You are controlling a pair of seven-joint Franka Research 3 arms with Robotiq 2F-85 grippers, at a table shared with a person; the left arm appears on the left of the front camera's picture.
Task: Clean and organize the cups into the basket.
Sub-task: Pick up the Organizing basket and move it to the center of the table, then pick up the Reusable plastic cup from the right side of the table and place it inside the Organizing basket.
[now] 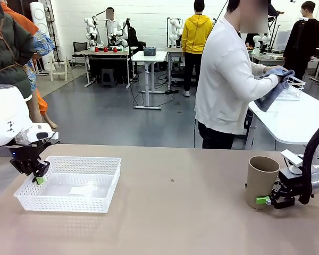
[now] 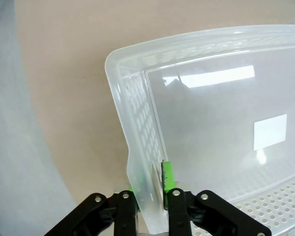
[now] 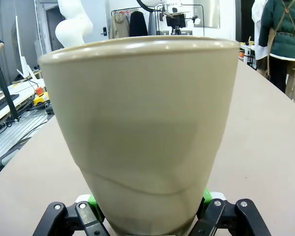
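Observation:
A tan-brown cup (image 1: 261, 178) stands upright on the table at the right, its mouth up. My right gripper (image 1: 267, 201) is shut on its lower part from the right side; in the right wrist view the cup (image 3: 142, 123) rises between the green pads (image 3: 92, 199). The white lattice basket (image 1: 90, 202) sits at the left with nothing inside. My left gripper (image 1: 38, 178) is closing on its left wall. The left wrist view has that wall (image 2: 137, 162) between the two fingers (image 2: 168, 178), one inside and one outside.
A person in a white top stands beyond the far edge, turned to a second white table (image 1: 292, 119), wiping with a blue cloth (image 1: 274, 87) next to a white wire basket (image 1: 293, 87). Bare tan tabletop (image 1: 175, 212) lies between basket and cup.

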